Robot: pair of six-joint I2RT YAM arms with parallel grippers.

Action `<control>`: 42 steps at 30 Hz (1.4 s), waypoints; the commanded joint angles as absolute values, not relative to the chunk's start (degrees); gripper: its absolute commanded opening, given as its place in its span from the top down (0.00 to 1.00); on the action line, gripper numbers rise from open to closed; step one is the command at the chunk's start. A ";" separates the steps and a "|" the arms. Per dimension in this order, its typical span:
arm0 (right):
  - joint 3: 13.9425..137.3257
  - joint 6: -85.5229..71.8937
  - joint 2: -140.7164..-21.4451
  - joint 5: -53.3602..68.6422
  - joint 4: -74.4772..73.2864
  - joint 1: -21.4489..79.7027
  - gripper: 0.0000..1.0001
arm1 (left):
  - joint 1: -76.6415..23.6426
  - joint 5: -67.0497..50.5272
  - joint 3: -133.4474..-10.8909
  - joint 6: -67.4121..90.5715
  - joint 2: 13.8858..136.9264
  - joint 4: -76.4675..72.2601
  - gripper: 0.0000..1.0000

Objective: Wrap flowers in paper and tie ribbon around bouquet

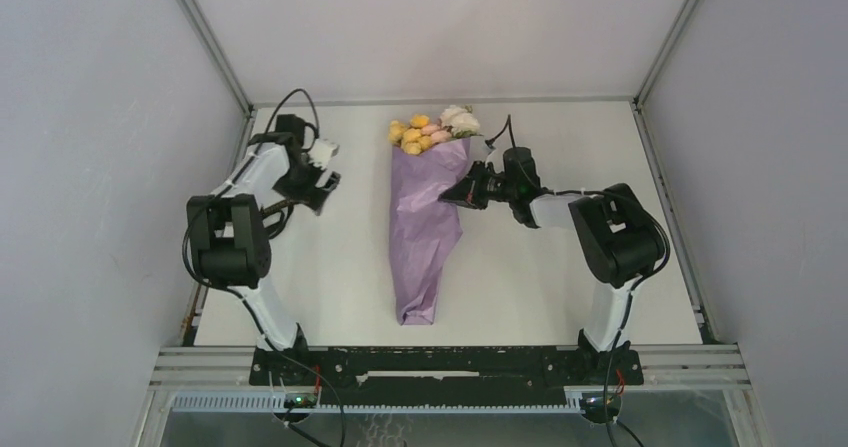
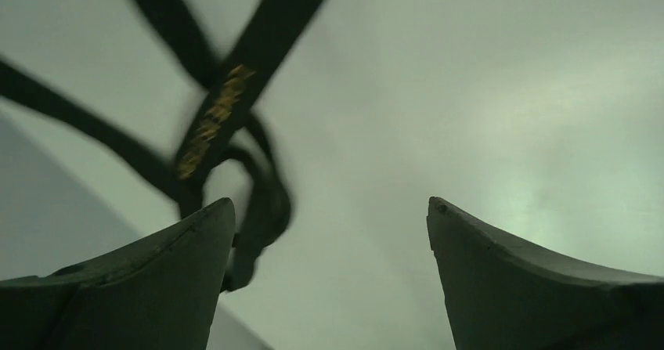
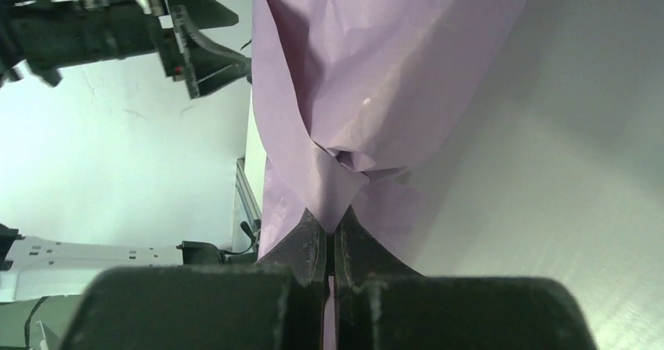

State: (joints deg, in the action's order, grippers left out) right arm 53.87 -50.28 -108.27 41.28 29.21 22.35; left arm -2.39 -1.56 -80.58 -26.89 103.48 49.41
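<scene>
The bouquet [image 1: 425,227], a cone of crinkly lilac-purple paper [image 3: 368,60], lies along the middle of the white table [image 1: 560,297], narrow tip toward the near edge, wide mouth toward the far edge. Its flowers [image 1: 435,127], small yellow, pink and white blooms, crowd the mouth. The narrow black fabric ribbon [image 2: 223,107] (blurred, gold-printed) curls in loose loops.

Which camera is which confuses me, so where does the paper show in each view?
Top external: paper lies mid-table, right gripper at its right edge.
Left wrist: not in it.
Right wrist: paper fills the upper middle, a fold pinched by the right gripper.
Shared landmark: left gripper, left of the paper from above, upper left in the right wrist view.
</scene>
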 commanded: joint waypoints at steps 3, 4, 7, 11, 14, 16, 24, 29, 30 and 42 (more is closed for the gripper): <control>52.54 -46.45 -105.54 41.97 28.01 20.39 1.00 | 6.27 11.75 -90.55 -34.56 113.10 52.84 0.11; 52.54 -46.14 -105.60 41.93 27.91 20.27 1.00 | 6.52 10.97 -92.82 -33.80 114.76 53.74 0.13; 52.56 -45.97 -106.18 42.47 28.05 19.91 1.00 | 6.48 7.59 -98.01 -30.54 118.46 54.56 0.19; 52.06 -46.16 -106.59 42.93 28.65 19.02 1.00 | 6.44 4.17 -104.61 -26.07 124.01 57.11 0.35; 51.77 -46.14 -106.81 43.22 28.81 18.16 1.00 | 6.49 3.83 -106.40 -25.67 126.29 57.36 0.39; 51.77 -46.06 -107.08 43.24 28.74 17.70 1.00 | 6.38 3.06 -107.39 -26.07 127.53 58.93 0.43; 51.71 -45.80 -107.49 42.98 28.40 17.31 1.00 | 6.49 1.54 -102.87 -31.87 124.75 61.77 0.39; 51.13 -45.83 -107.40 43.07 28.77 17.26 1.00 | 6.77 5.86 -101.74 -36.56 125.12 62.31 0.48; 51.07 -45.85 -107.40 43.11 28.82 17.30 1.00 | 6.77 6.60 -102.55 -36.64 126.05 62.52 0.54; 50.54 -46.13 -106.52 43.13 29.25 17.31 1.00 | 6.73 1.67 -100.82 -35.16 118.89 63.96 0.91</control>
